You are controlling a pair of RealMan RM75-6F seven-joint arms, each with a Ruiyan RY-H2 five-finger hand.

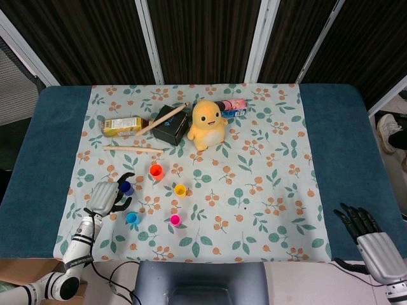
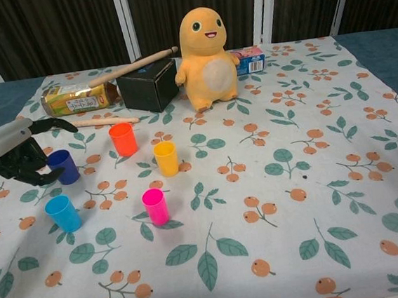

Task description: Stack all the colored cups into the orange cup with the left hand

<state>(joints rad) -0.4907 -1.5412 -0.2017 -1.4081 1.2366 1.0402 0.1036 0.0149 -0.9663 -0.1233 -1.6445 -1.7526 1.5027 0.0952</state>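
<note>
Five small cups stand on the floral cloth: the orange cup (image 1: pixel 156 171) (image 2: pixel 123 139), a yellow cup (image 1: pixel 180 190) (image 2: pixel 165 158), a pink cup (image 1: pixel 175 220) (image 2: pixel 155 207), a light blue cup (image 1: pixel 132 218) (image 2: pixel 63 213) and a dark blue cup (image 1: pixel 126 188) (image 2: pixel 65 167). My left hand (image 1: pixel 105 196) (image 2: pixel 16 156) is just left of the dark blue cup, with its fingers spread towards the cup and not closed around it. My right hand (image 1: pixel 369 235) hangs open at the table's front right edge, holding nothing, and shows only in the head view.
Behind the cups lie a wooden stick (image 1: pixel 133 149) (image 2: pixel 89 123), a juice carton (image 1: pixel 124 126) (image 2: pixel 78 98), a black box (image 1: pixel 170 125) (image 2: pixel 148 85) with a second stick leaning on it, an orange plush toy (image 1: pixel 206 124) (image 2: pixel 206 57) and a small box (image 1: pixel 234 108) (image 2: pixel 250 59).
</note>
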